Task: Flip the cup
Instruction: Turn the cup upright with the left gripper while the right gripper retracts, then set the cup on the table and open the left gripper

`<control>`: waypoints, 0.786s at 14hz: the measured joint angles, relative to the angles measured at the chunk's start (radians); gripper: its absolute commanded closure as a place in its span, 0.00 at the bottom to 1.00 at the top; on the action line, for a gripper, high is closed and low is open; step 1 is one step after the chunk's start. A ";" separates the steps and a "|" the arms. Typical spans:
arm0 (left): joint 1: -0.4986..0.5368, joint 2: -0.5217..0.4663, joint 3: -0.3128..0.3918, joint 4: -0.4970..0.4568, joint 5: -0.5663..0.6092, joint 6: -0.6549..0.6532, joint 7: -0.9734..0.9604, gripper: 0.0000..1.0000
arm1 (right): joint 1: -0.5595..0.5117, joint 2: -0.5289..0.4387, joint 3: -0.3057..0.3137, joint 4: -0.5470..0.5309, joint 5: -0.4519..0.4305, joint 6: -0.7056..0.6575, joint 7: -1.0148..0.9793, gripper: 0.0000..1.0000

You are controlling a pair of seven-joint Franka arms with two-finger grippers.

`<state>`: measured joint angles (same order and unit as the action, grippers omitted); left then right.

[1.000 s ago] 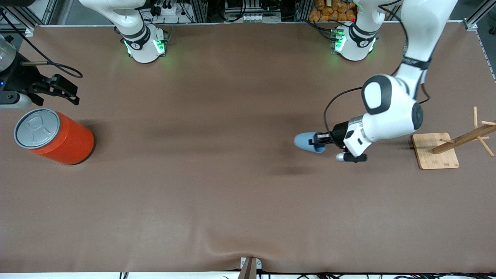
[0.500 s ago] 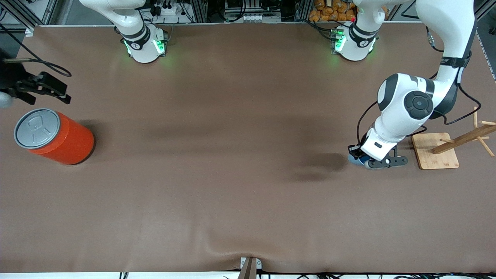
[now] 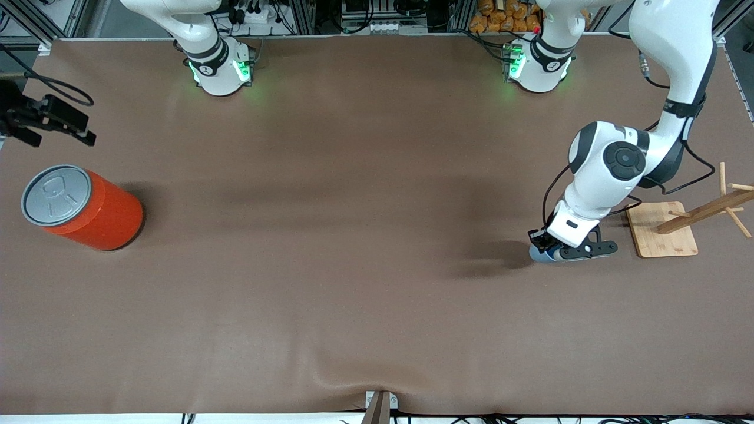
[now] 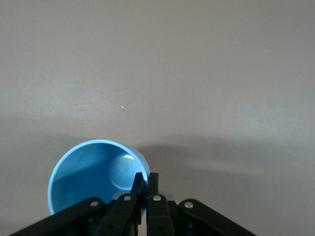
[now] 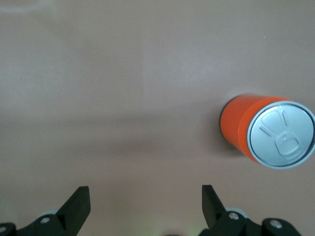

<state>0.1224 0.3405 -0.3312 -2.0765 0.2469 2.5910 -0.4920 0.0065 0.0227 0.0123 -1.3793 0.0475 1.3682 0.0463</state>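
- Brown matting covers the whole counter; its front strip nearest the camera carries nothing I need.
- Working from the near side, the first thing I meet is my left pincer, down low at the left arm's end of the counter, with the wooden stand just beside it toward the counter's edge.
- That pincer is pinched narrow on the rim wall of the cup, one finger inside and one outside. In the left wrist view the cup's mouth faces the camera and I can see its lighter bottom, so it sits directly beneath the pincer, opening upward.
- From the front, only a sliver of the cup shows under the fingers. It looks to be on or almost on the counter, though I cannot tell whether it is actually touching.
- I judge this to be the set-down at the end of the flip. The next move calls for spreading the fingers gently and lifting straight up, so the inner finger clears the rim without tipping the light cup.
- The left arm is folded, with the elbow high and the wrist pointed downward.
- Well apart from all this, my right pincer waits spread wide and holding nothing, up over the counter near the orange can at the right arm's end.
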 measured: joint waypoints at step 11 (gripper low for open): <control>0.031 -0.071 -0.037 0.083 0.093 -0.094 -0.012 0.00 | -0.002 -0.086 -0.007 -0.085 -0.013 0.080 -0.006 0.00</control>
<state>0.1536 0.2698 -0.3682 -1.9933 0.3402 2.4966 -0.5035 0.0048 -0.0631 0.0050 -1.4646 0.0347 1.4484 0.0404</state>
